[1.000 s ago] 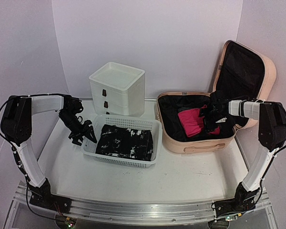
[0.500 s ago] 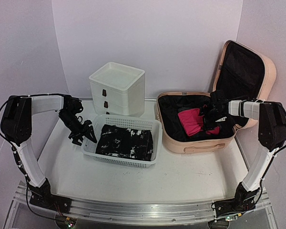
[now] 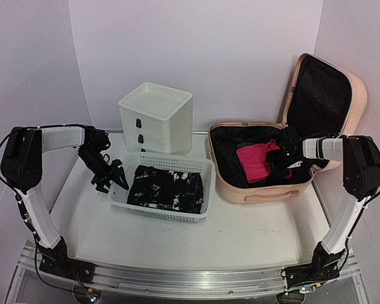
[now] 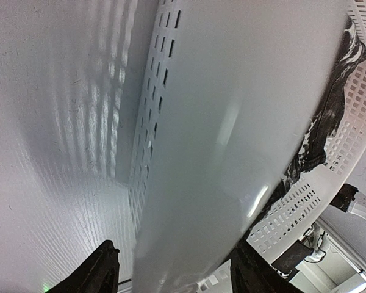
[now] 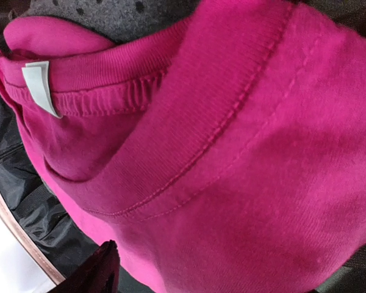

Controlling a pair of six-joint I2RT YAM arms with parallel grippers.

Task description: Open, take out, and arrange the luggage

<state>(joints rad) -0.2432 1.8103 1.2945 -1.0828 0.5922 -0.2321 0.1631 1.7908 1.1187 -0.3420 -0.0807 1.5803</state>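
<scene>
The peach-pink luggage (image 3: pixel 261 187) lies open at the right with its lid (image 3: pixel 326 101) upright. A bright pink garment (image 3: pixel 256 161) lies in its black lining over a grey dotted cloth (image 5: pixel 116 15). My right gripper (image 3: pixel 282 156) is inside the luggage, pressed against the garment (image 5: pixel 244 152). One of its fingertips (image 5: pixel 100 268) shows far to the left, so the jaws stand open; the other is hidden by cloth. My left gripper (image 3: pixel 109 178) is open, with the left rim (image 4: pixel 219 152) of the white mesh basket (image 3: pixel 120 197) between its fingers (image 4: pixel 104 271).
A black-and-white patterned garment (image 3: pixel 166 188) lies in the basket. A white plastic drawer box (image 3: pixel 156 117) stands behind the basket. White walls close in at the back and both sides.
My right gripper has shifted slightly down inside the luggage. The left arm has not moved.
</scene>
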